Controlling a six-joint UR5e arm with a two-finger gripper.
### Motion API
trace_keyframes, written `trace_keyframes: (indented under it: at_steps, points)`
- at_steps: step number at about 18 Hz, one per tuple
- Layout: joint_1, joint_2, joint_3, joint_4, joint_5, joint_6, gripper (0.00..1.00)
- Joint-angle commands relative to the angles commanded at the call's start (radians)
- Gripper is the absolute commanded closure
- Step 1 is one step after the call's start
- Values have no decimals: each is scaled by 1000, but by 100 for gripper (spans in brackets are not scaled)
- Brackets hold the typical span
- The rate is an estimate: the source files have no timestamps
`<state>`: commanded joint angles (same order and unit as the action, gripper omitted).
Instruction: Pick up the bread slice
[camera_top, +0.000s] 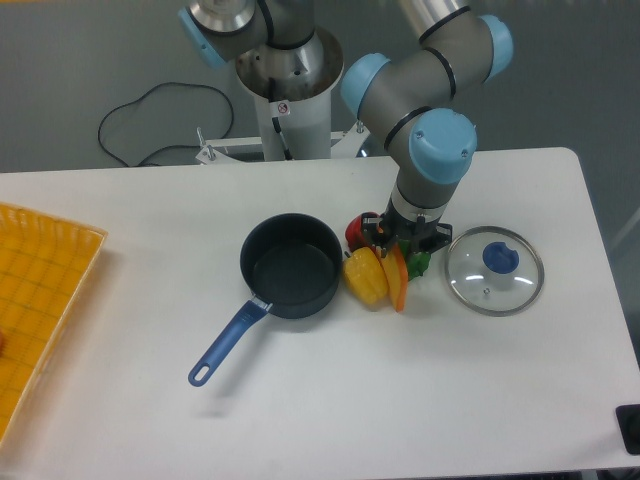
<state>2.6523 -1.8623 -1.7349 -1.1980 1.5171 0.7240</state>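
The bread slice (398, 282) stands on edge as a narrow orange wedge on the white table, between the yellow pepper (365, 277) and a green toy (420, 264). My gripper (402, 246) is straight above the slice's far end, low over the table. Its black fingers are drawn in close on either side of the slice's top but still partly open. The wrist hides the fingertips. The slice still rests on the table.
A red pepper (357, 228) sits just left of the gripper. A dark blue pan (290, 266) with a blue handle lies to the left, and a glass lid (495, 270) to the right. An orange tray (40, 290) is at the left edge.
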Motion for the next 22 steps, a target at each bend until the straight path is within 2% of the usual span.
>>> trace_keyframes:
  at_steps: [2,5,6,9,15,16,19,22]
  points:
    - [-6,0,0,-3,-2,0,97]
    - [-9,2,5,-3,0,2,100]
    - [-9,3,20,-14,-2,0,100]
    - [-12,3,86,-95,-3,9,100]
    - [-11,11,121,-118,-3,14,100]
    - [-12,12,139,-139,-3,17,100]
    - [-32,14,221,-204,-3,113,100]
    - [-32,14,241,-212,-2,244,100]
